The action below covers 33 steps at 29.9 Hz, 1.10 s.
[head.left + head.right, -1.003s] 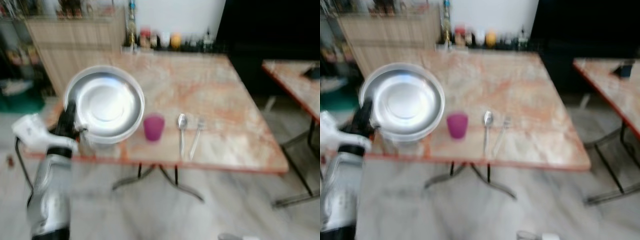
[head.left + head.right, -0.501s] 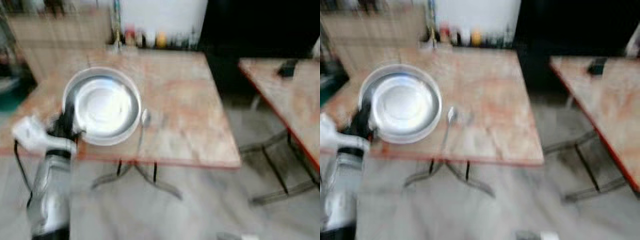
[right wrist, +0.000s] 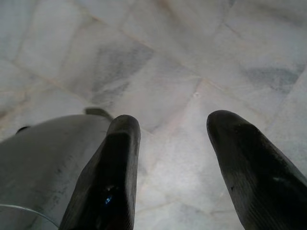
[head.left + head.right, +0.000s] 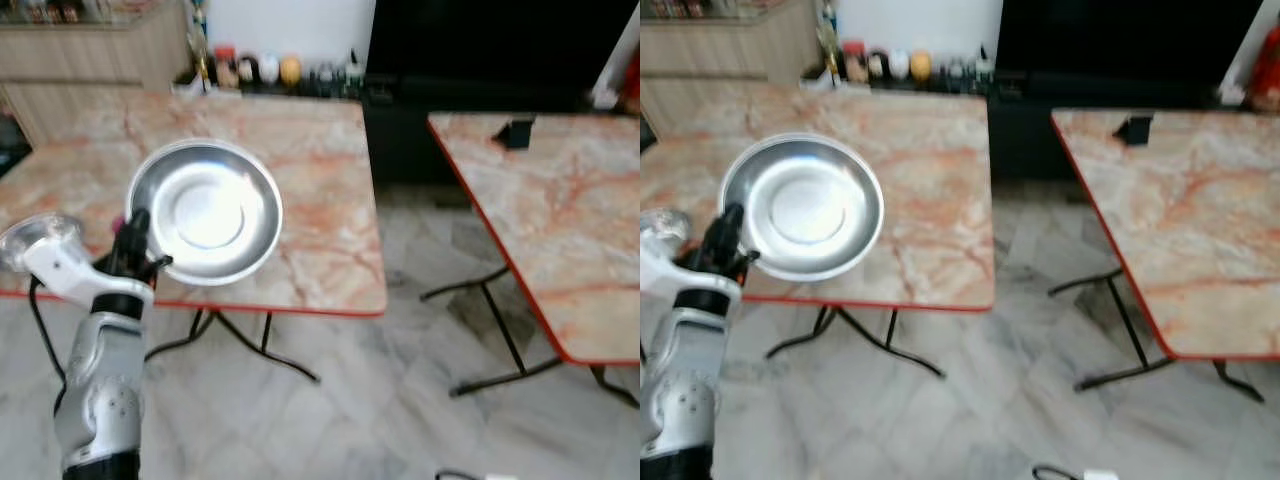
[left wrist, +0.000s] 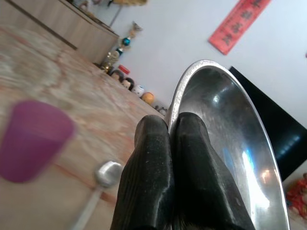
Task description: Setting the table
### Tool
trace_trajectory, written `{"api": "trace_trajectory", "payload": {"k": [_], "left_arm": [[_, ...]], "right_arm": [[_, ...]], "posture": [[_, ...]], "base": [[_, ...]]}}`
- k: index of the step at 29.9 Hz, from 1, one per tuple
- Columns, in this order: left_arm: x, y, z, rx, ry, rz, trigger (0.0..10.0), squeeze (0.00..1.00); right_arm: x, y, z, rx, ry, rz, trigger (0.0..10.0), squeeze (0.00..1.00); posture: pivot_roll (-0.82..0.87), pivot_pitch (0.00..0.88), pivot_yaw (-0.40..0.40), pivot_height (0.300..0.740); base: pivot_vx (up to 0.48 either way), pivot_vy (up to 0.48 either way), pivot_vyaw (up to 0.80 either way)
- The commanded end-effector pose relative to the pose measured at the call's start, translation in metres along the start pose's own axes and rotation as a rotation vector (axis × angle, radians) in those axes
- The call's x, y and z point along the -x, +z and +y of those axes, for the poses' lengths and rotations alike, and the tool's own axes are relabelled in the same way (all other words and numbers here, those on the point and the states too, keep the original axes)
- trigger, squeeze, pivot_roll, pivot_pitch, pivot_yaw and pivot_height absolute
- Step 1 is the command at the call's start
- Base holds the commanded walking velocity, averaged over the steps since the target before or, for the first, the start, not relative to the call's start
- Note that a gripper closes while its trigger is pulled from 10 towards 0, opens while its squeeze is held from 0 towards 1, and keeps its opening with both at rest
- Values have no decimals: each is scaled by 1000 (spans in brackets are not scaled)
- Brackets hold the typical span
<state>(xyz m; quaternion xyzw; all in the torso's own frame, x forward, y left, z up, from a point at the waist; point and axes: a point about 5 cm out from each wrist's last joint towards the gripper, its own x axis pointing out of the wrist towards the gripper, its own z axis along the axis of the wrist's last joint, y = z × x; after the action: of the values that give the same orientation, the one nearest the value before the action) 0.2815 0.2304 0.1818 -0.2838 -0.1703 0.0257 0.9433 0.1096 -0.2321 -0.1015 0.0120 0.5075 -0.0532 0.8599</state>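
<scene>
My left gripper (image 4: 135, 240) is shut on the rim of a round steel plate (image 4: 205, 210), holding it tilted over the near part of the marble table (image 4: 320, 150). In the left wrist view the two fingers (image 5: 153, 158) pinch the plate's edge (image 5: 225, 124). Beyond them a purple cup (image 5: 31, 141) and a spoon (image 5: 106, 173) rest on the tabletop. In the eye views the plate covers that part of the table. My right gripper (image 3: 175, 120) hangs open above the marble floor with nothing between its fingers.
A second marble table (image 4: 560, 220) stands to the right with a small black object (image 4: 515, 132) on it, and a floor gap separates the tables. Bottles and jars (image 4: 270, 72) line the first table's far edge. A dark cabinet (image 4: 480, 50) stands behind.
The camera has swung to the right, bringing the second table into view. The cup, spoon and fork are now mostly hidden behind my left gripper and the plate in the eye views. The plate stays in my left gripper.
</scene>
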Motion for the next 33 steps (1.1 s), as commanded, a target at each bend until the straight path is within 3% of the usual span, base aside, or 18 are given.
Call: {"api": "trace_trajectory", "payload": {"k": [1,33], "left_arm": [[-4,3,-11,0,-40,-24,10000,0],[-3,0,-12,-7,-52,-9,10000,0]], "right_arm": [[1,2,-6,0,-19,-5,10000,0],[1,2,-8,-3,-28,-9,10000,0]], "posture": [[-13,0,-12,732],[-32,0,-11,732]], "base": [[0,-412,0],[0,-409,0]]}}
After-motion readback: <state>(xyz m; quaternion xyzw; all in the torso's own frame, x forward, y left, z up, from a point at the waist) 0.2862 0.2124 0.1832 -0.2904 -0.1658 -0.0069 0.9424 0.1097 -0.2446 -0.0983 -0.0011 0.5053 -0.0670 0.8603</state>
